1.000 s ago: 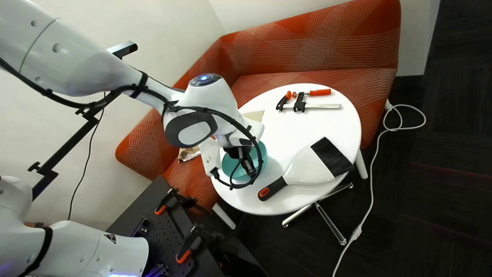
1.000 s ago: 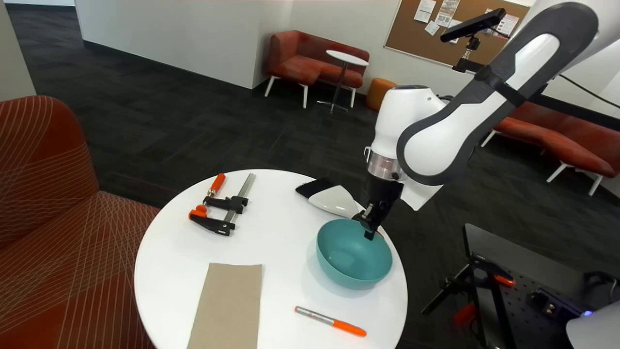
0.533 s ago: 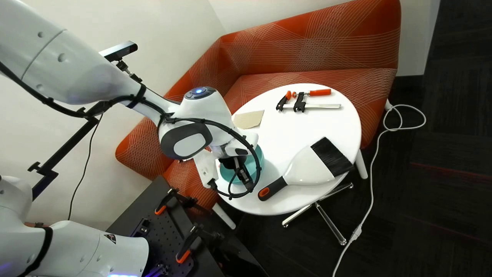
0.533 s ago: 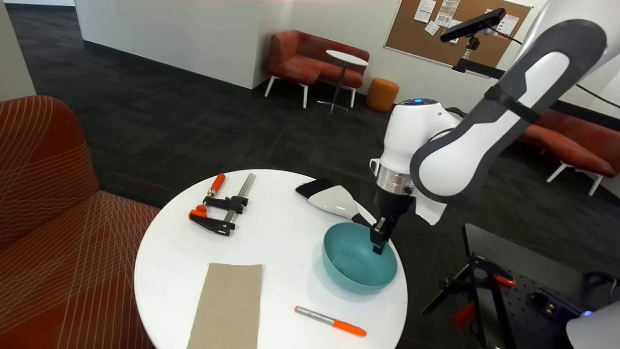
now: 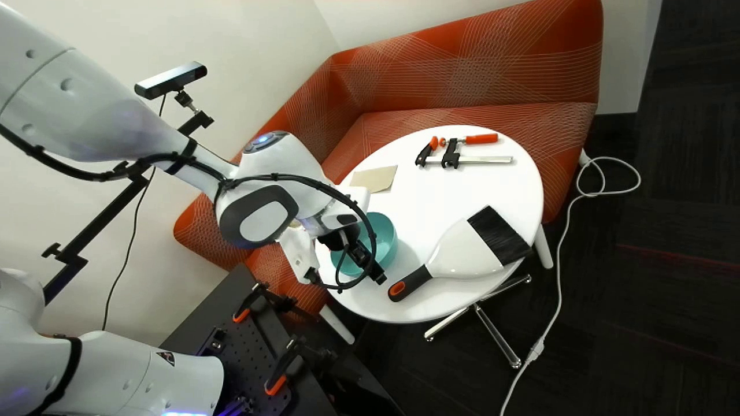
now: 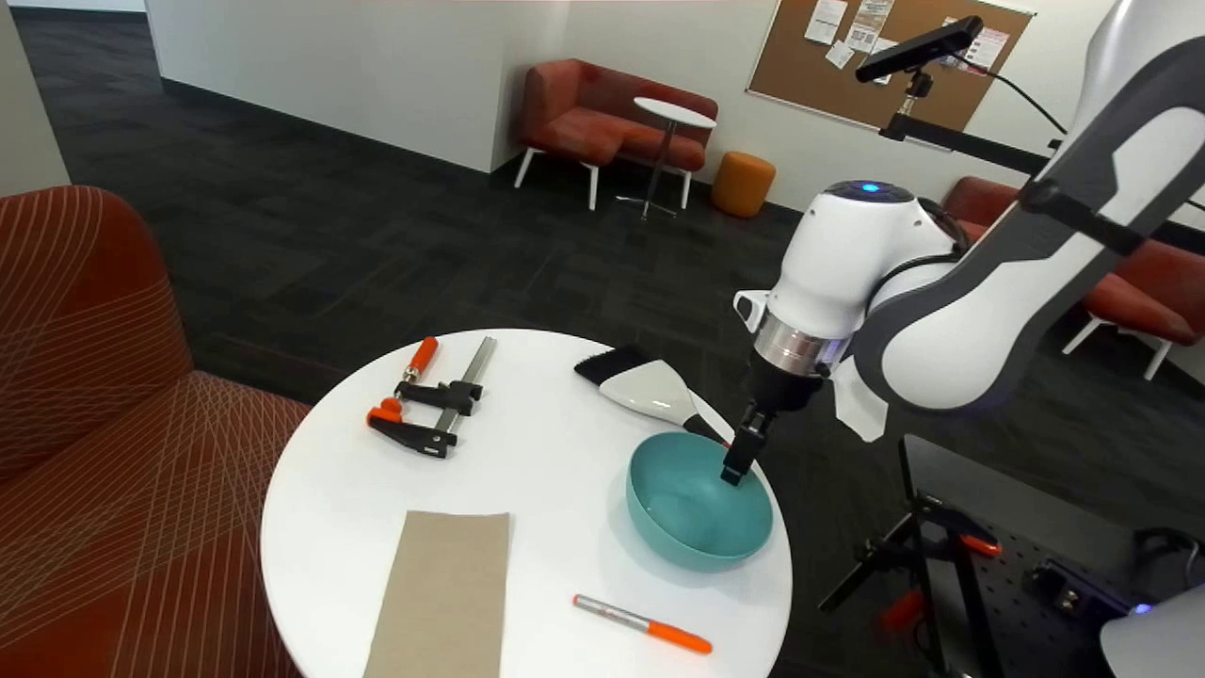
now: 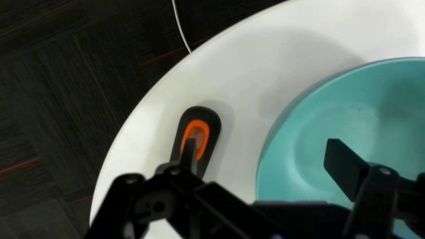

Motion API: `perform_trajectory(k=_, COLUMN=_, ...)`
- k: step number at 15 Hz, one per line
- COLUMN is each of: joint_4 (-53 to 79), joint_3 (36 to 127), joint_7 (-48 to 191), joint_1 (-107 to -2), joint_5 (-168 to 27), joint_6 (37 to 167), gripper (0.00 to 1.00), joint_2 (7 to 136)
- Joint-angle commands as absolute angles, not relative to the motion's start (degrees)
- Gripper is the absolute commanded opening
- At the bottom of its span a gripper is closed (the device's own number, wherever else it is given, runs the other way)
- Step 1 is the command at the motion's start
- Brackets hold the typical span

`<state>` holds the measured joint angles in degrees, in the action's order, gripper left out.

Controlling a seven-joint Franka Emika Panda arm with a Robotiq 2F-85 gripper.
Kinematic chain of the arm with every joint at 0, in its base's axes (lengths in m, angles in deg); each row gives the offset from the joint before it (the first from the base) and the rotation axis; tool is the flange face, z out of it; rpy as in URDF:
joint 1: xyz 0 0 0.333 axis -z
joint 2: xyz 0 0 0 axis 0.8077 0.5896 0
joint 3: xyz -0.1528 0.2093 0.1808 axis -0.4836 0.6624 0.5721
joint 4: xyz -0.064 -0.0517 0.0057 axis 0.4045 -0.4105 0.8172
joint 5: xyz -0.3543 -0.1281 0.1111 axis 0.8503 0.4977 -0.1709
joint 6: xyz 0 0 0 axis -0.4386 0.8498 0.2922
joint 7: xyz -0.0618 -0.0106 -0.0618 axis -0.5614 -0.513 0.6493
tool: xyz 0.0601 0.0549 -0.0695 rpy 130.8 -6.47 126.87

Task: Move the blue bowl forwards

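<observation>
I have the gripper (image 7: 261,146) set wide: in the wrist view one blocky black finger shows over the inside of the blue bowl (image 7: 338,119), the other over the handle of a brush (image 7: 212,139), with the bowl's rim between the two. Whether either is touching, I can't tell from here. The bowl, smooth, plain and round, sits upright at three o'clock on the white round table (image 6: 546,443), as an exterior view shows it. Around that smooth top I also see a slim orange-and-grey marker (image 6: 642,623) at four o'clock, a flat rectangular brown sheet (image 6: 442,593) at eight, a bar clamp (image 6: 457,396) with a metal bar and orange grip at eleven, and the brush, glossy white with dark bristles, at one. Toward twelve in an exterior view, the sofa (image 5: 474,69) wears orange-red fabric crossed by fine pale lines.
</observation>
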<state>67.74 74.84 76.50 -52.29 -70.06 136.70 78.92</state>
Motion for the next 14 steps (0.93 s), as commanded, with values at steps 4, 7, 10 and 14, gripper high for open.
perform_trajectory(k=4, joint_4=75.17, joint_3=70.93, joint_7=74.54, joint_1=-57.59, joint_5=-65.60, joint_6=140.21, gripper=1.00, joint_2=67.58)
perform_trajectory(k=7, joint_4=76.12, joint_3=70.76, joint_7=73.96, joint_1=-57.96, joint_5=-63.88, joint_6=140.07, gripper=1.00, joint_2=64.67)
perform_trajectory(k=10, joint_4=76.71, joint_3=71.50, joint_7=73.44, joint_1=-57.20, joint_5=-62.52, joint_6=139.74, gripper=1.00, joint_2=62.66)
perform_trajectory(k=14, joint_4=75.00, joint_3=73.13, joint_7=74.88, joint_1=-55.56, joint_5=-63.39, joint_6=138.92, gripper=1.00, joint_2=64.29)
